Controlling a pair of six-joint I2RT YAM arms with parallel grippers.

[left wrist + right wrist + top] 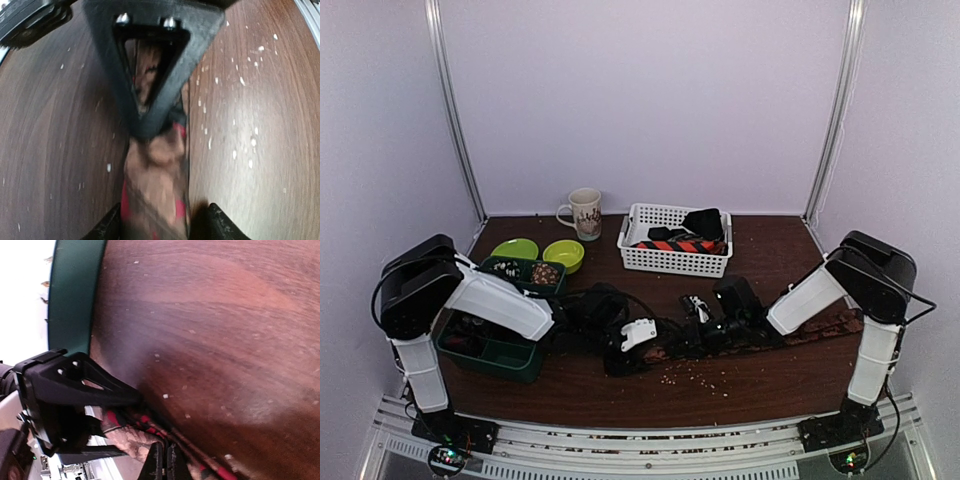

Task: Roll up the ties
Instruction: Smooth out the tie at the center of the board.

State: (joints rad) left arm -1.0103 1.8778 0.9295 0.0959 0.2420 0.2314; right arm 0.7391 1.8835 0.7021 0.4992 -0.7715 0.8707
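Left claw (165, 226): black fingers half spread, one on each side of the bunched end of a brown-patterned fabric necktie with a red lining (152, 175); whether they press the cloth or merely flank it cannot be told.

Right claw (165, 460): fingers pressed together, tips down at the same bunch, just beside the left claw and facing it; whether a fold is caught between them is not visible.

Necktie, position: bunched end on the dark wooden bench (770, 255) near its middle, between the two claws; the loose length runs from there to the robot's right as a flat strip, passing under the right arm toward the bench's right edge; long axis roughly side to side across the bench. The left claw is at the bunched end; the right arm lies over the unrolled length.

Judgement: rolling looks begun but not far along; further turns would have to travel rightward along that axis, so the right claw's place on the strip decides how much is free to wind.

Behind:
- white plastic lattice basket (672, 266), holding an orange-red and navy striped rolled tie (682, 244) and a black rolled tie (706, 221);
- cream patterned mug (586, 213);
- two lime-green bowls (563, 254);
- dark green plastic trays (488, 355) at the left;
- pale crumbs (695, 378) scattered on the bench.
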